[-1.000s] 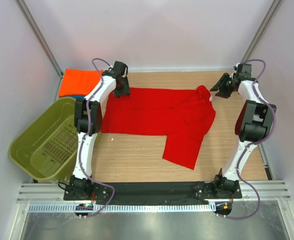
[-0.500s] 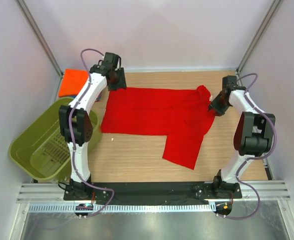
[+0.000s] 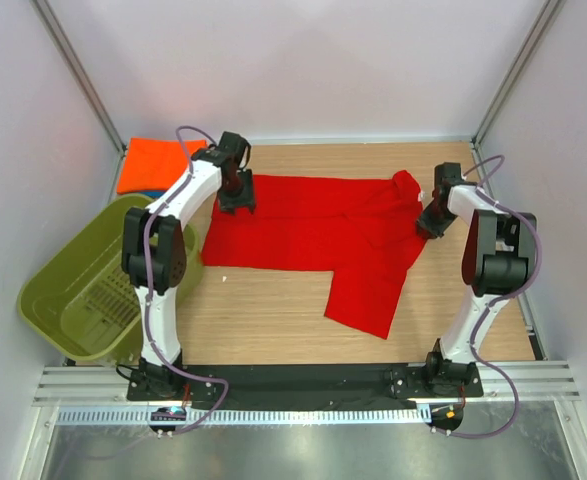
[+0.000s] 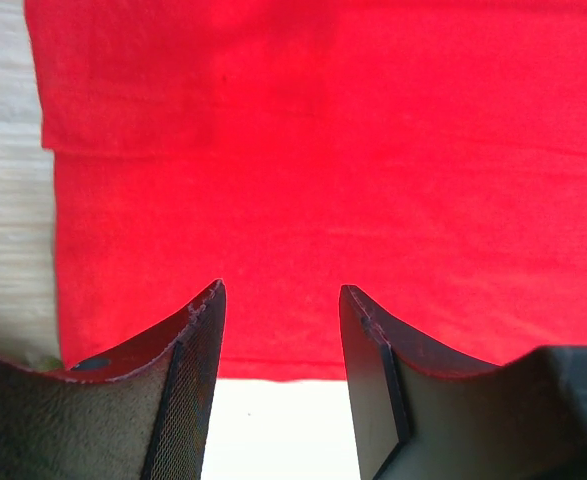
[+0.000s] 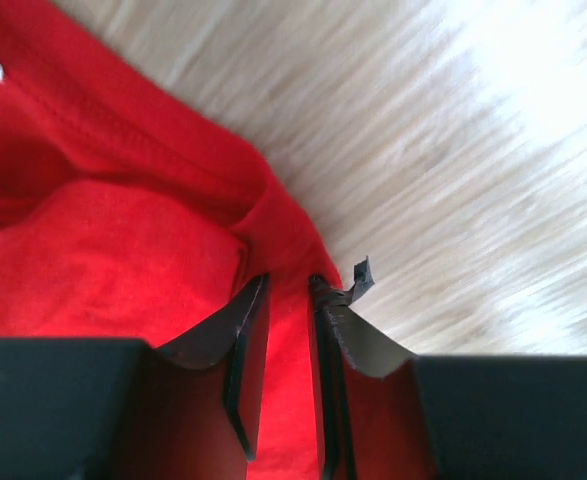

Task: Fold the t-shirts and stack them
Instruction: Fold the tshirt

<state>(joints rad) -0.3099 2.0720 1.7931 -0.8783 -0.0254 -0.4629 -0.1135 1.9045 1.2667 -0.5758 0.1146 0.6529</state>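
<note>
On the near left sat the olive-green basket, at the table's edge. Across the middle lay the red t-shirt, spread flat. At its right edge, the right gripper stood narrow around a raised fold; whether it pinched firmly I could not tell. Farther back, the left gripper hung partly open over the shirt's far-left corner. Beyond lay the folded orange t-shirt.

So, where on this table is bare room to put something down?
The table is bare between the red t-shirt and the near edge, and along the far edge. Crowded at left: olive-green basket, orange t-shirt.
</note>
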